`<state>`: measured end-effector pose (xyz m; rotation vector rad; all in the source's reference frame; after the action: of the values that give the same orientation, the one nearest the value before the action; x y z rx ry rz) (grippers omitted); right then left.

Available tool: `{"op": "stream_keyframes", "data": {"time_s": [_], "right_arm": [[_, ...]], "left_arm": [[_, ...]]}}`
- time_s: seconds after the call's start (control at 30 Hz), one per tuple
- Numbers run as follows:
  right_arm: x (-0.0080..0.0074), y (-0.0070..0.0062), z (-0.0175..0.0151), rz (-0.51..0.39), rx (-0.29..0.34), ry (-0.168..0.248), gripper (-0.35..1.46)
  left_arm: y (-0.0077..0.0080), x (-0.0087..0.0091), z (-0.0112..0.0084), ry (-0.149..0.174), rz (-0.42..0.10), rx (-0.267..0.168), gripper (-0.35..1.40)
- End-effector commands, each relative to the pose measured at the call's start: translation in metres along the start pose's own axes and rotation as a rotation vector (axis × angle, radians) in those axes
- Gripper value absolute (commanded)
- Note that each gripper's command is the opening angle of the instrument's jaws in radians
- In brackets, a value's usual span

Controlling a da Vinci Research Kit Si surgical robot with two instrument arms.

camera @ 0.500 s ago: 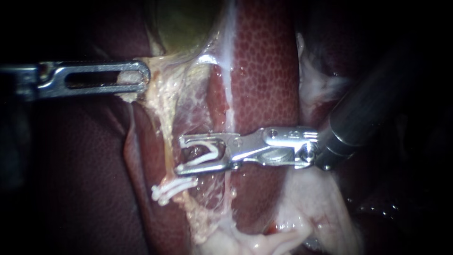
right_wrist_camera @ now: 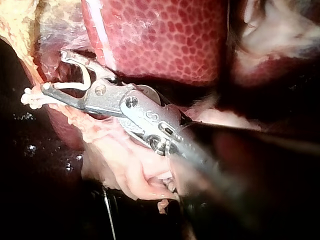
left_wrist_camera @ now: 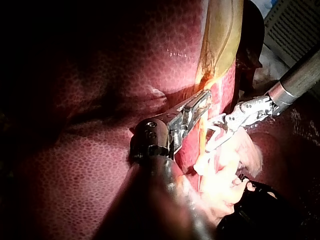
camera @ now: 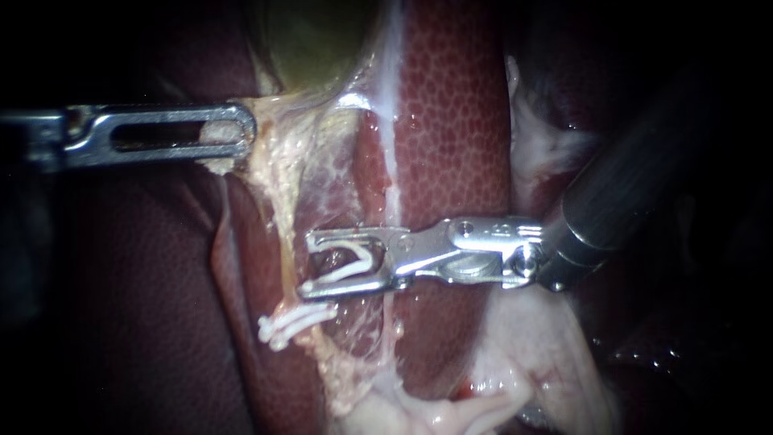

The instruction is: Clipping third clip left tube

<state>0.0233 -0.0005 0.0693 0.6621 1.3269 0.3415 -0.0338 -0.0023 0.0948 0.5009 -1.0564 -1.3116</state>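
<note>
Two white clips (camera: 288,322) sit side by side across the left tube (camera: 279,216), the pale strand running down beside the liver (camera: 451,121) from below the gallbladder (camera: 314,40). Just above them our right instrument (camera: 309,263) holds its jaws apart, both seated on an open clip (camera: 348,259) carried between them, mouth facing the strand; we cannot tell whether the tube lies fully inside. Our left instrument (camera: 241,129) has its jaws clamped on pale tissue (camera: 266,129) at the strand's upper end.
</note>
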Motion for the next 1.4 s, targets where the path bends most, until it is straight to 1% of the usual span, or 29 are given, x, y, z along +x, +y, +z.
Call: {"op": "stream_keyframes", "data": {"time_s": [0.03, 0.27, 0.47, 0.63, 0.83, 0.97, 1.1, 1.4], "right_arm": [[0.0001, 0.0, -0.0001, 0.0, 0.0, 0.0, 0.39], [0.0005, -0.0003, -0.0011, 0.003, 0.005, 0.001, 0.39], [0.0013, -0.0006, -0.0029, 0.009, 0.012, 0.003, 0.39], [0.0022, -0.0015, -0.0046, 0.014, 0.022, 0.004, 0.39], [0.0036, -0.0025, -0.0058, 0.02, 0.03, 0.006, 0.38], [0.004, -0.0028, -0.0056, 0.02, 0.03, 0.003, 0.38], [0.0042, -0.0028, -0.005, 0.021, 0.028, 0.004, 0.39], [0.0049, -0.0029, -0.0028, 0.021, 0.015, 0.008, 0.43]], "left_arm": [[0.0, 0.0, 0.0, 0.0, 0.0, 0.0, -0.16], [0.0, 0.0, -0.0001, 0.0, 0.0, 0.001, -0.16], [0.0, -0.0001, -0.0002, 0.001, 0.0, 0.001, -0.16], [0.0001, -0.0001, -0.0002, 0.001, 0.0, 0.001, -0.16], [0.0001, -0.0001, -0.0002, 0.001, 0.0, 0.001, -0.16], [0.0001, -0.0001, -0.0002, 0.001, 0.0, 0.001, -0.16], [0.0001, -0.0001, -0.0002, 0.001, 0.0, 0.001, -0.16], [0.0, -0.0001, -0.0001, 0.0, 0.0, 0.001, -0.16]]}}
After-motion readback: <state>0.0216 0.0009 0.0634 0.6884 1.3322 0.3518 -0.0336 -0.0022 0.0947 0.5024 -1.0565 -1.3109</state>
